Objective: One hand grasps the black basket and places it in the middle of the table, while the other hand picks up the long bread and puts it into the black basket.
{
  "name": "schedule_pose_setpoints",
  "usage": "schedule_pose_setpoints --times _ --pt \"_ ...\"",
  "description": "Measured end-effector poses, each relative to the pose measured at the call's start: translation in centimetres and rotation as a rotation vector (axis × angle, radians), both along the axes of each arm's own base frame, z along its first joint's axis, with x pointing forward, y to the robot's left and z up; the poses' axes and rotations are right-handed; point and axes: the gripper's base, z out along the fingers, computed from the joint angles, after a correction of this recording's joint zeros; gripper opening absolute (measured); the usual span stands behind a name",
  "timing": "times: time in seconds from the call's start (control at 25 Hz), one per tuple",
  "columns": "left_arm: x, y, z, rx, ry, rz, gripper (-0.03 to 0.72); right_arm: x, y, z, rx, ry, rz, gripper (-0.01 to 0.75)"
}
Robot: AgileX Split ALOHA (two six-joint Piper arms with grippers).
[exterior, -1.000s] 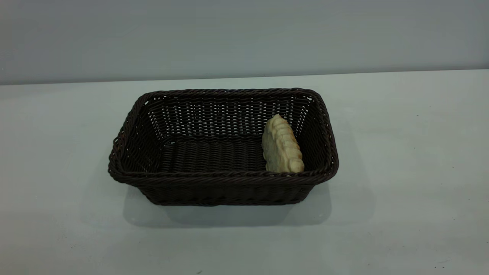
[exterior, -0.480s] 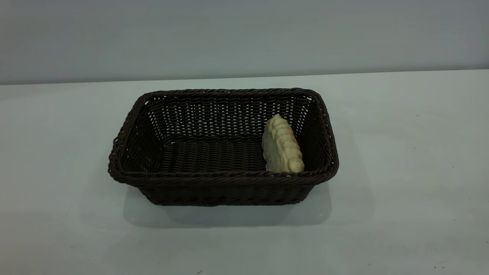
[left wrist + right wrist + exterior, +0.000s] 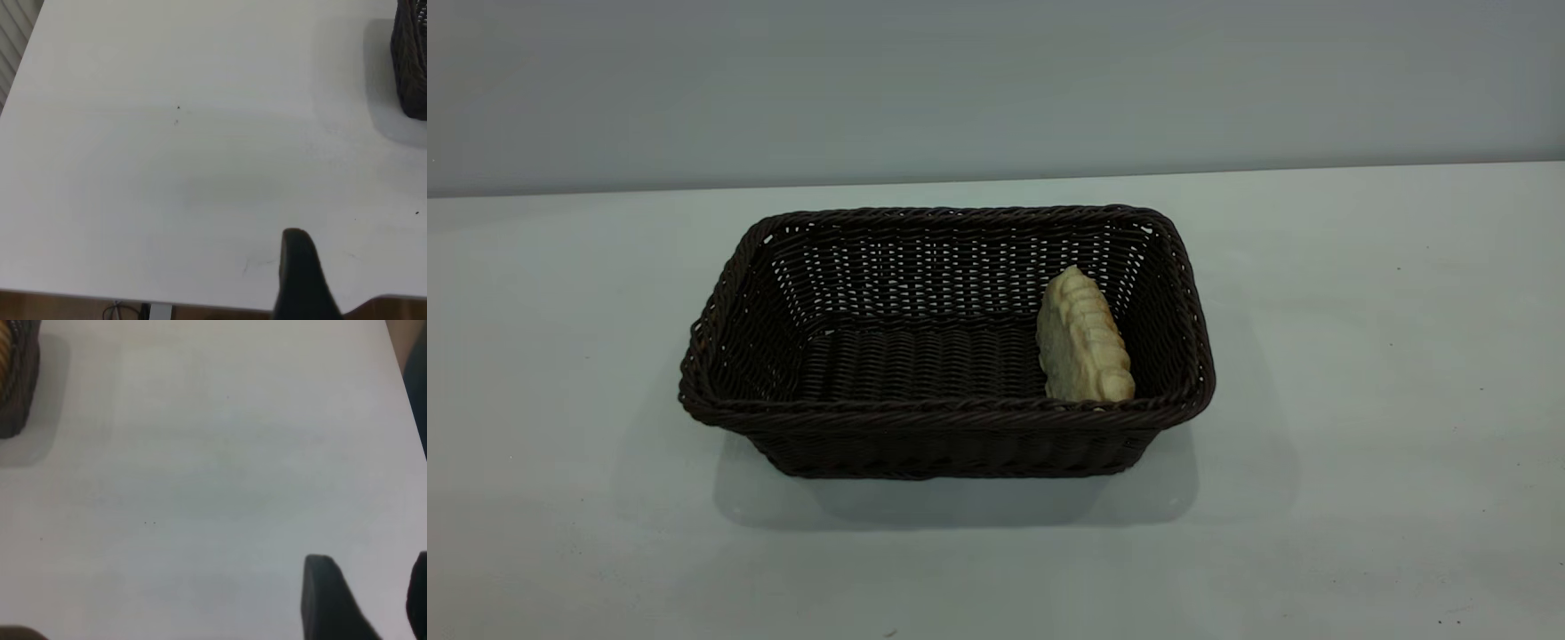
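The black basket (image 3: 947, 418) stands in the middle of the white table (image 3: 1360, 356). The long bread (image 3: 1082, 338) lies inside it at its right end, leaning on the right wall. No gripper shows in the exterior view. My left gripper (image 3: 300, 280) shows only as a dark shape over bare table, well apart from the basket's corner (image 3: 410, 60). My right gripper (image 3: 370, 600) is closing, half open and empty over bare table, far from the basket's end (image 3: 17, 393), where a bit of the bread (image 3: 4, 343) shows.
A plain grey wall (image 3: 996, 80) runs behind the table. The table's edge (image 3: 200, 297) shows close by my left gripper in the left wrist view. Another table edge (image 3: 403, 367) shows in the right wrist view.
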Motion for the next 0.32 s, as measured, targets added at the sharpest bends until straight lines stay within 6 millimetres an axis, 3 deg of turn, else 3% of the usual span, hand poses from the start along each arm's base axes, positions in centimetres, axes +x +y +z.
schedule_pose_setpoints --times 0.32 --pt "0.00 0.00 0.00 0.000 0.000 0.000 0.517 0.00 0.00 0.00 0.000 0.000 0.000 0.238"
